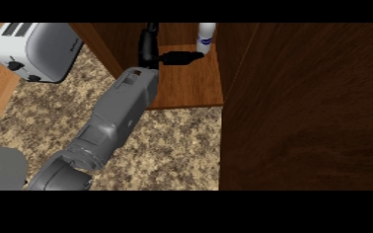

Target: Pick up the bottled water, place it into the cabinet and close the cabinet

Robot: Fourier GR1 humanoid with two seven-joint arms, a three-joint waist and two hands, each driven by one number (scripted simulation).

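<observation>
We saw the water bottle standing upright at the back of the cabinet shelf. Our left hand was inside the cabinet beside it, fingers straight and apart, the thumb reaching the bottle. A toaster stood at the counter's left edge.

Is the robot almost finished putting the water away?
Nearly. The bottled water already stands upright on the cabinet shelf. The left hand is inside the cabinet, its fingers straight and reaching up to the bottle, not curled around it. Left to do: pull that hand out and shut the cabinet door, which is open.
</observation>
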